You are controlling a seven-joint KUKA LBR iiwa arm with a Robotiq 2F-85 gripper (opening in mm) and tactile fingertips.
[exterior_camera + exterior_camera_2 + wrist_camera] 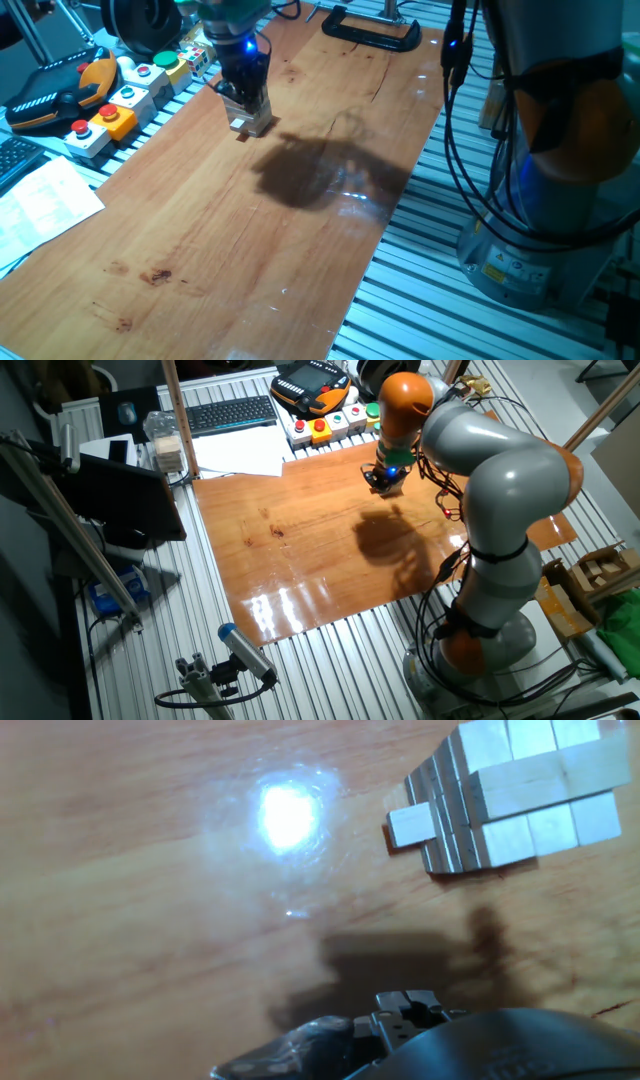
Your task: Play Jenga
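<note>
Gripper is held low, pointing down, just above Jenga near the table's far left edge; its opening cannot be told.

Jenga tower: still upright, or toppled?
Upright. The Jenga tower stands stacked in crosswise layers on the wooden board, with one block sticking out sideways.

Grey-and-orange arm, black cables
</note>
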